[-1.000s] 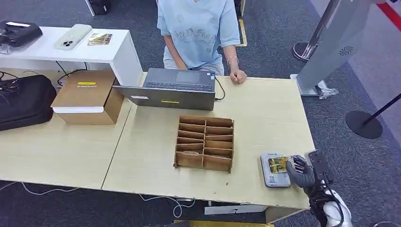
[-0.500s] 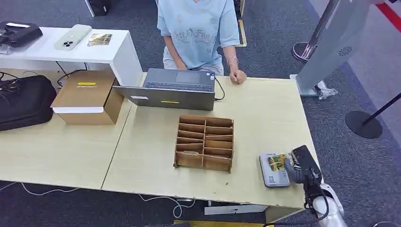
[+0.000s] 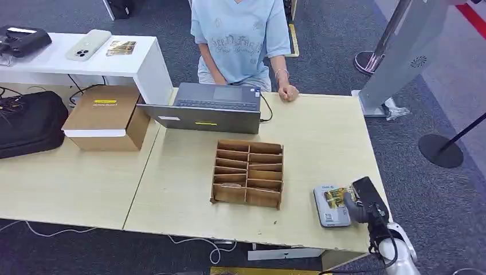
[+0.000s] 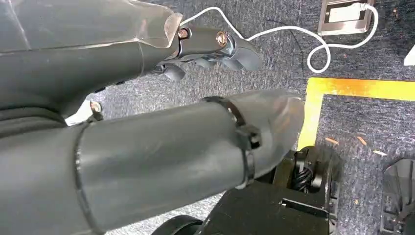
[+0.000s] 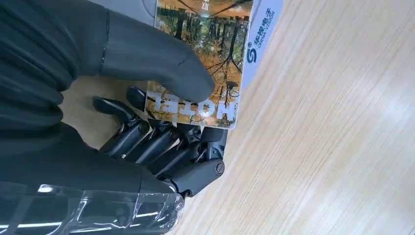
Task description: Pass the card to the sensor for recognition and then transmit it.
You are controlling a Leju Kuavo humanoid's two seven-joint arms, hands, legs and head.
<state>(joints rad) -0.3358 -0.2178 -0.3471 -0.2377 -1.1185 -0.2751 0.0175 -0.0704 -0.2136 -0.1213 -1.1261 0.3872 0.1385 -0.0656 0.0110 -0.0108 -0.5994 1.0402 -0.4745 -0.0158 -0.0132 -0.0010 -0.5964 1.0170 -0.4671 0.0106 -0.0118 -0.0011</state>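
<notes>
1. While the right hand (image 3: 360, 205) pinches it, the card (image 5: 203, 63), printed with autumn trees and pale lettering, lies over the sensor (image 3: 329, 205); the grey thumb (image 5: 156, 63) presses on its printed face and the dark fingers (image 5: 161, 147) curl beneath its near edge.
2. The sensor is a flat light-grey pad with a small printed logo, resting on the wooden table (image 3: 321, 132) near its 5 o'clock corner; in the head view the card (image 3: 335, 196) covers the part of the pad nearest the hand.
3. The left hand (image 4: 210, 46) hangs over dark carpet, its fingers spread open around nothing.
4. A cardboard divider box (image 3: 248, 172) sits on the table at 9 o'clock of the sensor, apart from it.
5. A grey laptop (image 3: 209, 107) stands at the table's 12 o'clock edge, with a person in a light-blue shirt (image 3: 240, 34) seated behind it, one hand (image 3: 288, 91) resting on the tabletop.
6. At 10 o'clock lie a brown box (image 3: 106, 117) and a black bag (image 3: 28, 123).
</notes>
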